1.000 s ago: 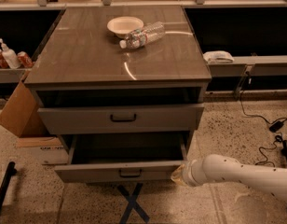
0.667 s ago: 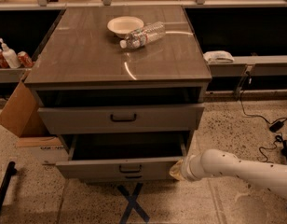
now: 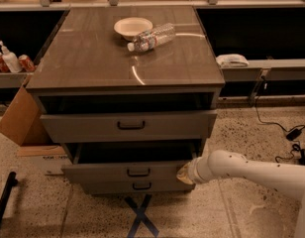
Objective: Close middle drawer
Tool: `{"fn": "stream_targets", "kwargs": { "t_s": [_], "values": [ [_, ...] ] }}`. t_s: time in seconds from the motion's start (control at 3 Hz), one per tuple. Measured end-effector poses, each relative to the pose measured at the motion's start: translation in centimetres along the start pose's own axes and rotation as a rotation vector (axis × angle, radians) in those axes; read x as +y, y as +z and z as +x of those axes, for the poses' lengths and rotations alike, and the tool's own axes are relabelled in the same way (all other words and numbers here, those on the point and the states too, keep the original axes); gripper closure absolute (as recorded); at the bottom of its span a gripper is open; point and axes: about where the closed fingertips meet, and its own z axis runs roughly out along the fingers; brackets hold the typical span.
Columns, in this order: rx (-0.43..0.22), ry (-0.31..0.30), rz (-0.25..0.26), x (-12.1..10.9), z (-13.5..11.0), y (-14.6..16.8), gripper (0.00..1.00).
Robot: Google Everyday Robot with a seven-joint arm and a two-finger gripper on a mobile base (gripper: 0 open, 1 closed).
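Note:
The middle drawer (image 3: 127, 171) is a wide grey drawer with a slim front panel and a small black bar handle (image 3: 138, 172). It stands out a little from the cabinet, with a dark gap above it. My gripper (image 3: 185, 174), at the end of the white arm (image 3: 241, 170) coming from the right, is against the right end of this drawer's front. The grey drawer with the taller front (image 3: 130, 126) above it is pulled out too. The bottom drawer (image 3: 137, 186) sits just below.
A white bowl (image 3: 132, 28) and a water bottle lying on its side (image 3: 152, 36) are on the cabinet top (image 3: 93, 63). A cardboard box (image 3: 24, 125) stands at the left. Cables and a power brick (image 3: 294, 133) lie on the floor at the right. Blue tape X (image 3: 141, 215) marks the floor.
The middle drawer has slid inward toward the cabinet, and my arm has moved with it, staying against its right front end.

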Motion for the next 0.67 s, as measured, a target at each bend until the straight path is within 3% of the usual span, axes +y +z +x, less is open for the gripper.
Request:
{"fn": "stream_targets", "kwargs": {
  "t_s": [0.33, 0.67],
  "values": [
    [0.006, -0.007, 0.002, -1.2, -0.7, 0.6, 1.00],
    [0.001, -0.007, 0.002, -4.6, -2.4, 1.7, 1.00]
  ]
}}
